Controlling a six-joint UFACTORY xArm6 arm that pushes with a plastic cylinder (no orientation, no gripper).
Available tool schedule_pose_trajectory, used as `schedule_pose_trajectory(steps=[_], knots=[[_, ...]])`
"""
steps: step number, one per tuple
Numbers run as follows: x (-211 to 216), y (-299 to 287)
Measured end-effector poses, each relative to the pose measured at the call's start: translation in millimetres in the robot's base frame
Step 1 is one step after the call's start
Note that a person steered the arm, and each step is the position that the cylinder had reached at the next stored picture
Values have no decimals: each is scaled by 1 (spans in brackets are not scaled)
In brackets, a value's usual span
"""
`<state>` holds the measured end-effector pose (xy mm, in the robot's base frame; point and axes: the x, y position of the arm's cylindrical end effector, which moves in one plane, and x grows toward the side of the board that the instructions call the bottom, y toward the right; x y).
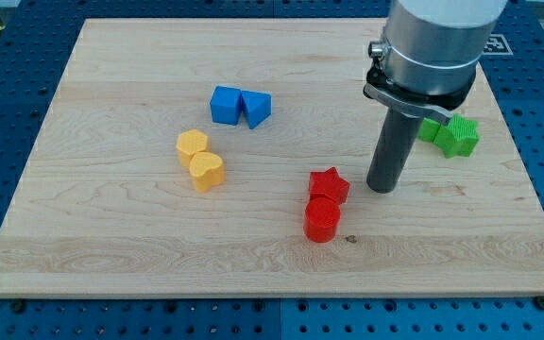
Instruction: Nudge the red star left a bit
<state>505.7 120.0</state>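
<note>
The red star (329, 184) lies on the wooden board (111, 246), right of the middle. A red cylinder (321, 220) touches it just below. My tip (382, 188) stands on the board a short way to the star's right, with a small gap between them. The rod rises from there to the arm's grey body at the view's top right.
A blue cube (225, 105) and a blue wedge-like block (256, 108) touch at upper middle. Two yellow blocks (193, 144) (207, 171) touch left of middle. Two green blocks (457, 136) (433, 128) sit at the right, partly behind the rod.
</note>
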Motion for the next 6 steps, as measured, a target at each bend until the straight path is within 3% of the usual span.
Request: schedule_pose_trajectory(steps=[6], knots=[[15,-53]])
